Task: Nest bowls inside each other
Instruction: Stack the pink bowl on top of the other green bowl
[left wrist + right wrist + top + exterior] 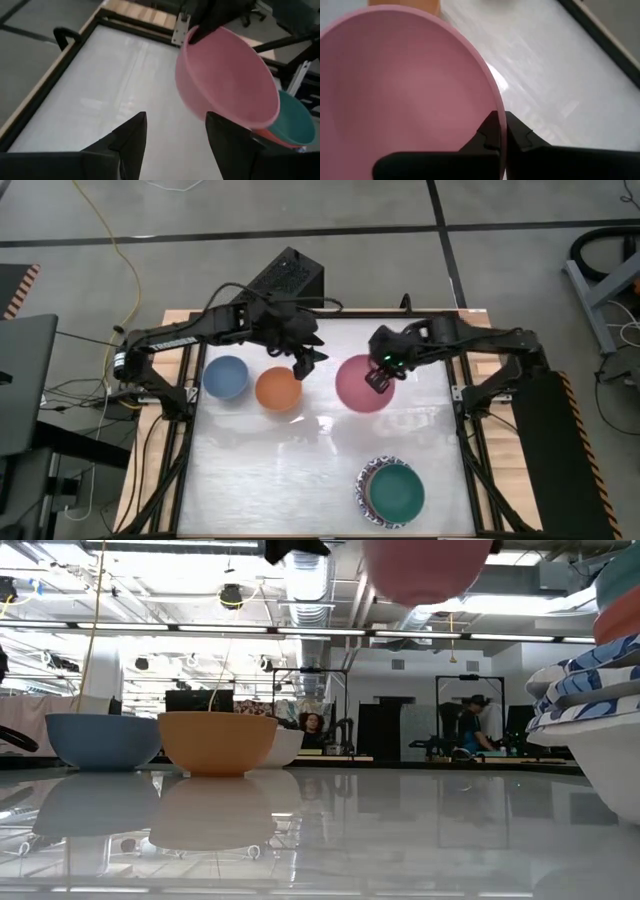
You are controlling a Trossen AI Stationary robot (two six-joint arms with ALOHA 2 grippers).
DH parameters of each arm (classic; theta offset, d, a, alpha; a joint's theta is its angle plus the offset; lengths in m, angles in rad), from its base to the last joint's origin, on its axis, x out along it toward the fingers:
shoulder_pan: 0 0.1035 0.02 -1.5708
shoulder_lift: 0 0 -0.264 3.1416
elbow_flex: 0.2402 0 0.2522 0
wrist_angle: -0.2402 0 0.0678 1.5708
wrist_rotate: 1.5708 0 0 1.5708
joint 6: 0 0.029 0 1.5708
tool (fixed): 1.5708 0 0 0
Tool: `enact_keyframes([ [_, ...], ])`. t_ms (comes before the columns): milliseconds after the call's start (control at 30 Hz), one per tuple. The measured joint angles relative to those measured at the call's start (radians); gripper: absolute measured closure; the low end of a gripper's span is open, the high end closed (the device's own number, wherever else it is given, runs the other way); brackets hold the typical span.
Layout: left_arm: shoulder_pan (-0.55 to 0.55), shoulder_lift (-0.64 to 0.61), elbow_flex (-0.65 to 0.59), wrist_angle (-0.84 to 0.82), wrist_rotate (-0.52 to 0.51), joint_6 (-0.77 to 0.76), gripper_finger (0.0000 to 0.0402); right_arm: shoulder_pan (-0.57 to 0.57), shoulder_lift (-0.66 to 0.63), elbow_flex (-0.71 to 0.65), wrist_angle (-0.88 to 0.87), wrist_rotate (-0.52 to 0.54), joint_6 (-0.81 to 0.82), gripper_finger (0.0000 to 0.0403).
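Right gripper (501, 131) pinches the rim of the pink bowl (362, 384) and holds it up off the table.
Only a thin bit of rim sits between the shut fingers, so the tilted bowl could slip out and drop. Left gripper (175, 132) hangs part open and holds nothing, just beside the orange bowl (278, 389). It could bump the pink bowl as that bowl swings by. Blue bowl (226, 376) sits left of the orange one, and the teal bowl (397, 490) tops a stack at the near right.
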Motion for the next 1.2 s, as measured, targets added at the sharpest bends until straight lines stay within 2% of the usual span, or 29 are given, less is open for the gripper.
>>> enact_keyframes([
  [167, 0.0, -0.055, 0.0, -0.007, -0.001, -0.001, 0.0209, 0.001, -0.12, 0.0, -0.047, 0.001, 0.009, 0.0391],
  [300, 0.0, -0.087, 0.0, -0.014, -0.001, -0.008, 0.0209, 0.014, -0.213, 0.0, -0.126, 0.005, 0.101, 0.0391],
  [467, 0.0, -0.11, 0.0, -0.031, -0.008, -0.012, 0.0209, 0.086, -0.272, -0.006, -0.192, 0.008, 0.219, 0.0391],
  [667, 0.0, -0.116, 0.0, -0.053, -0.007, -0.05, 0.0209, 0.242, -0.366, -0.209, -0.171, -0.025, 0.318, 0.0391],
  [733, 0.0, -0.116, 0.0, -0.067, 0.004, -0.051, 0.0209, 0.303, -0.415, -0.301, -0.116, -0.029, 0.378, 0.0391],
  [900, 0.0, -0.116, 0.0, -0.07, 0.059, -0.044, 0.0209, 0.435, -0.525, -0.504, 0.209, 0.024, 0.443, 0.0391],
  [1000, 0.0, -0.116, 0.0, -0.063, 0.11, -0.026, 0.0209, 0.485, -0.53, -0.579, 0.346, 0.055, 0.435, 0.0391],
  [1200, -0.001, -0.116, 0.0, -0.058, 0.155, -0.031, 0.0209, 0.557, -0.474, -0.638, 0.455, 0.055, 0.434, 0.0391],
])
